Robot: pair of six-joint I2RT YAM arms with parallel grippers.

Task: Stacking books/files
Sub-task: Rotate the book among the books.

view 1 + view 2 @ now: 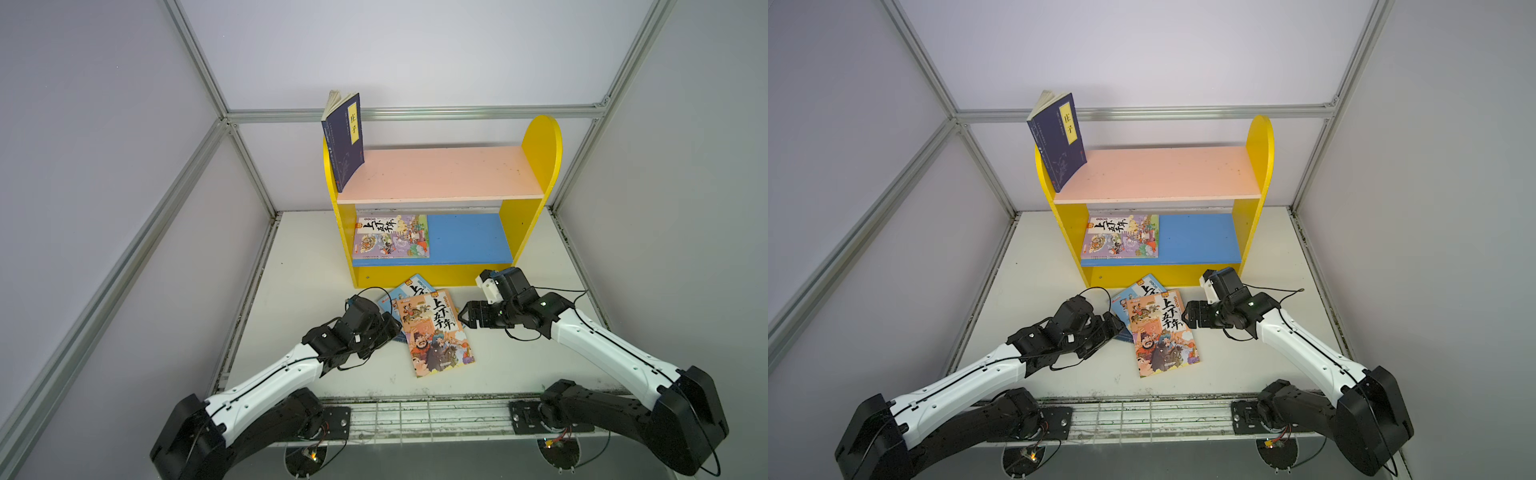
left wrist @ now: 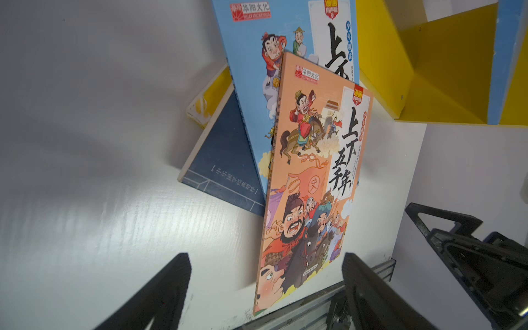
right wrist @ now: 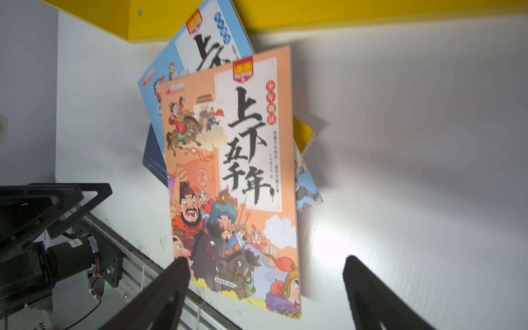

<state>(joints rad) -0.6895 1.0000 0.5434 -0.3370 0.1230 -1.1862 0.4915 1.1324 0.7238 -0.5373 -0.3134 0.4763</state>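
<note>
A: Where is the orange book [image 1: 436,332]?

B: Face up on the table [image 1: 299,257], at the 6 o'clock side of the shelf [image 1: 540,141]. It tops a loose pile. A blue book [image 1: 409,289] pokes out from under it toward 11 o'clock, and a navy book [image 2: 225,168] lies under both (clearest in the left wrist view).

A: And the grippers?

B: The left gripper [image 1: 390,328] sits at the book's 9 o'clock edge and the right gripper [image 1: 464,318] near its 2 o'clock corner. Both have their fingers spread with nothing between them. Whether either touches the cover I cannot tell.

A: What could go wrong?

B: Sliding, I'd guess. The book looks thin and glossy and rests partly on the pile. A push from one side alone may spin it or drag the blue book along. A finger landing flat on the cover, not under an edge, would only pin it down.

A: Which way does it point?

B: In both top views its long axis runs roughly 12 to 6, leaning slightly toward 11 at the far end. The head of the title faces the shelf, and the spine is on the 9 o'clock side. The purple book [image 1: 390,237] on the lower shelf looks to lie crosswise, 9 to 3.
</note>
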